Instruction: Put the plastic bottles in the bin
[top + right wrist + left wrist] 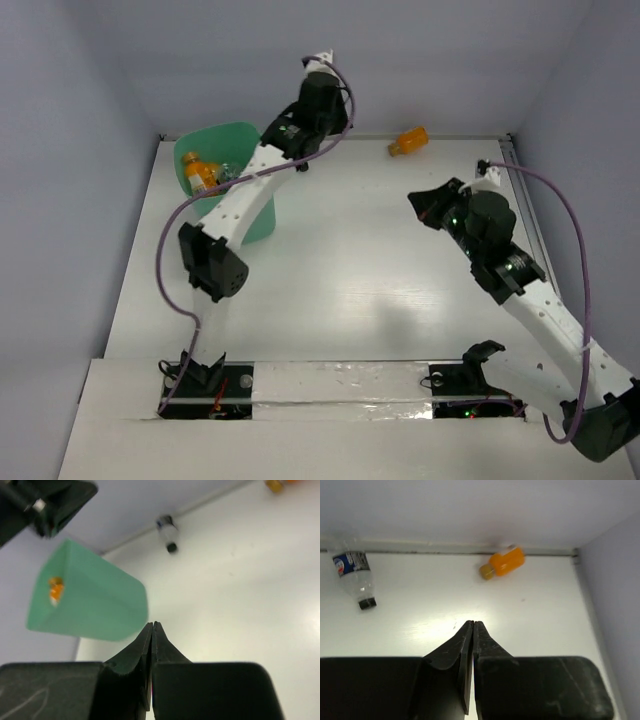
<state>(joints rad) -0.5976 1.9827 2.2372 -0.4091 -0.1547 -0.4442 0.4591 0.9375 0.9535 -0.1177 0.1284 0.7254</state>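
The mint-green bin stands at the back left with an orange bottle and something clear inside. It also shows in the right wrist view. One orange bottle lies by the back wall; it also shows in the left wrist view. A clear bottle with a blue label and dark cap lies near the back edge; the left arm hides it from the top view. My left gripper is shut and empty, raised right of the bin. My right gripper is shut and empty, at mid-right.
The back wall and side walls close in the white table. The left arm's white link crosses in front of the bin. The clear bottle lies just right of the bin near the wall.
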